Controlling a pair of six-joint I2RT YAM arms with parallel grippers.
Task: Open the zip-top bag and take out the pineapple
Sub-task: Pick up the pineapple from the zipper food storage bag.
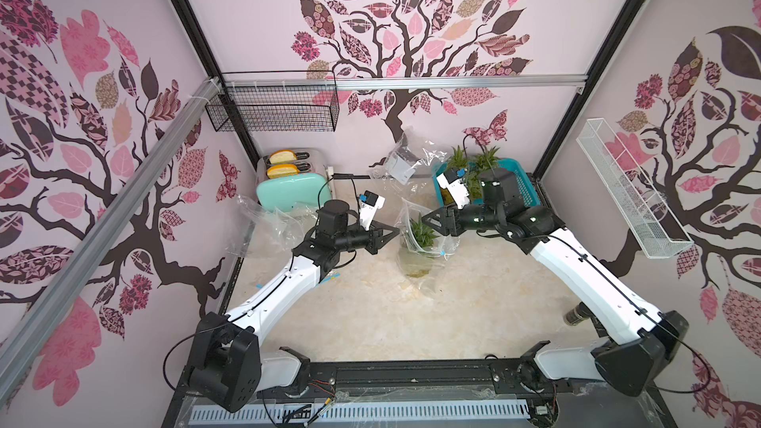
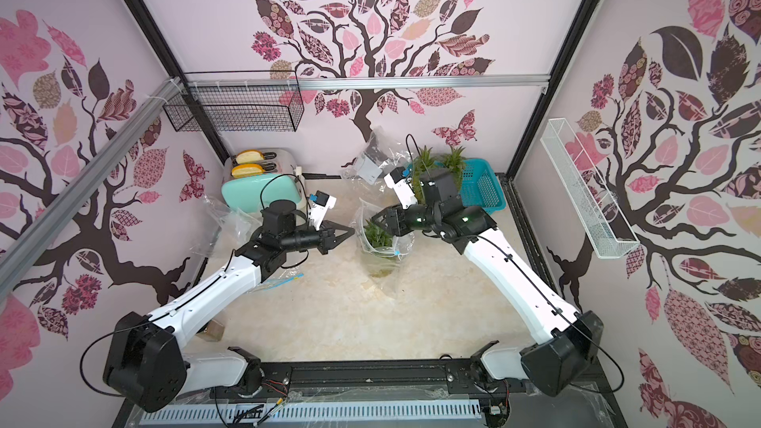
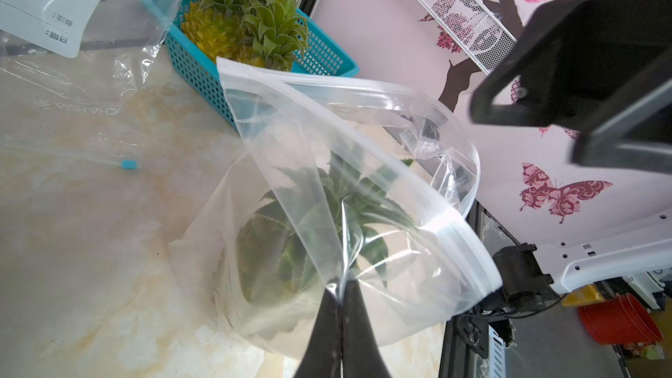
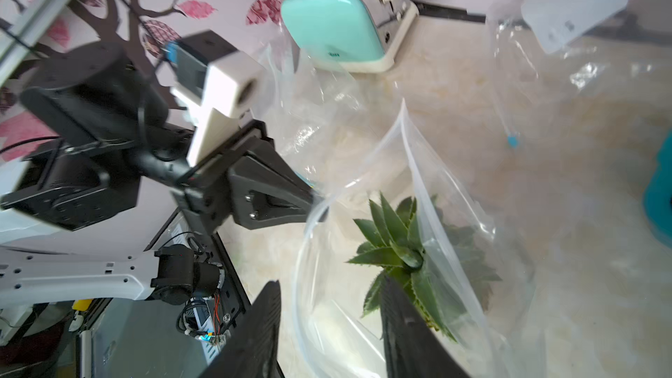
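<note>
Two arms are reaching in over the desk (image 1: 370,314), and one zip-top bag (image 1: 442,242) is standing upright between them, near the middle of it. Three pineapples are showing in all. One pineapple (image 1: 424,232) is sitting inside that bag. Two spare pineapples (image 3: 218,30) are lying in the single teal basket (image 1: 529,189) at the back right.

The bag is clear film, and its mouth is gaping wide with the zip strip bowing round in a loop. The pineapple's green, saw-edged crown is pointing up toward the mouth. Its yellow-green body is sitting low in the bag, dulled by the plastic.

The left end effector (image 3: 340,294) is clamping fully closed on a pinch of the bag's side film just under the zip strip. The right end effector (image 4: 331,285) is standing partly open with nothing gripped. Its fingers seem to be straddling the near wall of the mouth, one of them close beside the crown leaves.

One mint toaster (image 1: 288,195) is carrying two bread slices (image 1: 282,162) at the back left. Empty bags (image 1: 399,158) are lying about, at least three (the overlapping film is making an exact count hard). One black wire rack (image 1: 271,111) and one white wire rack (image 1: 630,191) are hanging on the walls.
</note>
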